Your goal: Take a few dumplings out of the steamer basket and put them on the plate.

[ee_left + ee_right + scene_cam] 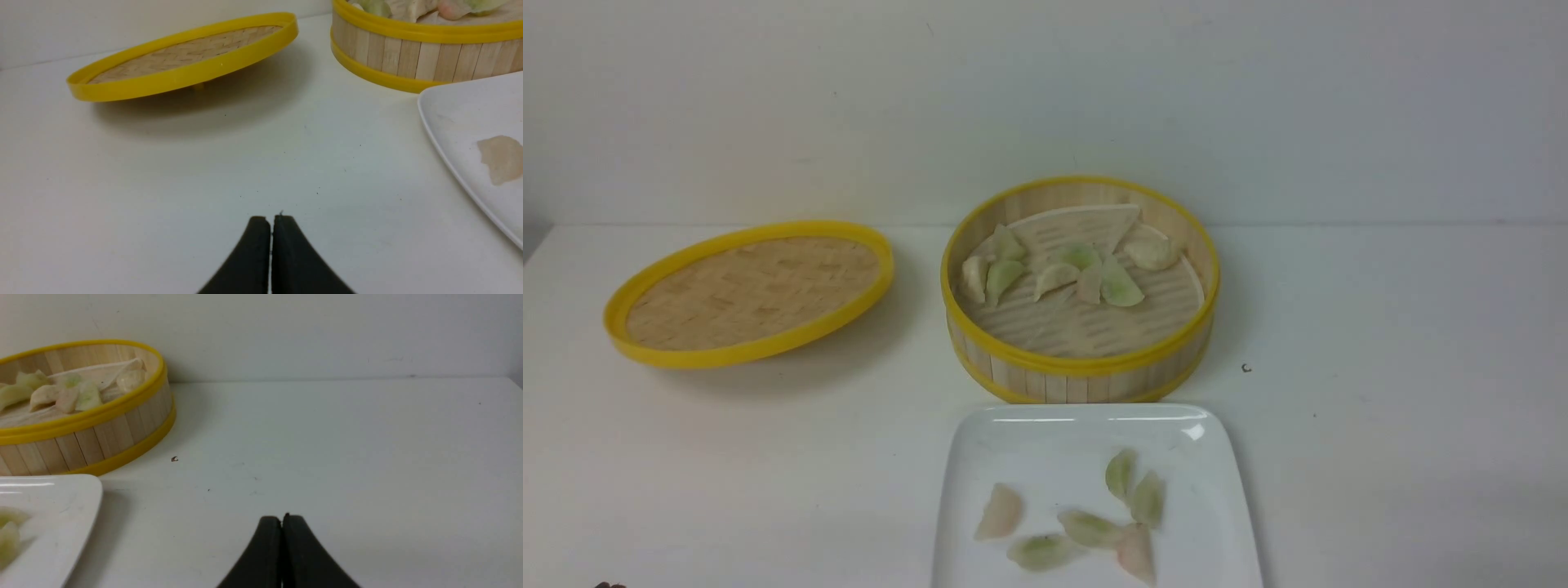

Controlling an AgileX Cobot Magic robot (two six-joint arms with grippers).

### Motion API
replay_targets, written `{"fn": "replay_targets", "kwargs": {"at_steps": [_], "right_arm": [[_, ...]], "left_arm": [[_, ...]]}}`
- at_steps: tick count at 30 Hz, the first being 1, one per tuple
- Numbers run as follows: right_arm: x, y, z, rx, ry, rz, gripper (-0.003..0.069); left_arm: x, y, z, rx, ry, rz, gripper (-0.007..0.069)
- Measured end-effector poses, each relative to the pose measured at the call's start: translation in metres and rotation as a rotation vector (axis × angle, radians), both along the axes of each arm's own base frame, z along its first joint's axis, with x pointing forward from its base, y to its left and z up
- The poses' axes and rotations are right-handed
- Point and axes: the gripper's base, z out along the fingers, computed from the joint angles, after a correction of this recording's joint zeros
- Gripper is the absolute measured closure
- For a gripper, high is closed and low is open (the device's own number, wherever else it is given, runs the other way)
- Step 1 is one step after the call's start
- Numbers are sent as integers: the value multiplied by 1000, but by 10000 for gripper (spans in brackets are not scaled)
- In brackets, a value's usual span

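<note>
The steamer basket (pixel 1086 376) stands mid-table with several dumplings (pixel 1119 286) on its slatted floor. The white plate (pixel 1045 445) lies just in front of it and holds several dumplings (pixel 1088 528), green and pale pink. Neither gripper shows in the front view. My left gripper (pixel 271 218) is shut and empty, low over bare table left of the plate (pixel 457 118) and the basket (pixel 408 57). My right gripper (pixel 282 517) is shut and empty, over bare table right of the plate (pixel 69 498) and the basket (pixel 94 445).
The flat woven lid (pixel 752 294) with a yellow rim rests tilted on the table at the left; it also shows in the left wrist view (pixel 184 61). A small dark speck (pixel 1245 368) lies right of the basket. A white wall stands behind the table.
</note>
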Motion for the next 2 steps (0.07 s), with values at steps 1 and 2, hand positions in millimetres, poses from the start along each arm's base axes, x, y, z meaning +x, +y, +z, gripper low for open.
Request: {"fn": "replay_targets", "kwargs": {"at_steps": [1,2], "right_arm": [[0,0,0,0,0,0,673],[0,0,0,0,0,0,673]], "left_arm": [[0,0,0,0,0,0,634],[0,0,0,0,0,0,634]]}}
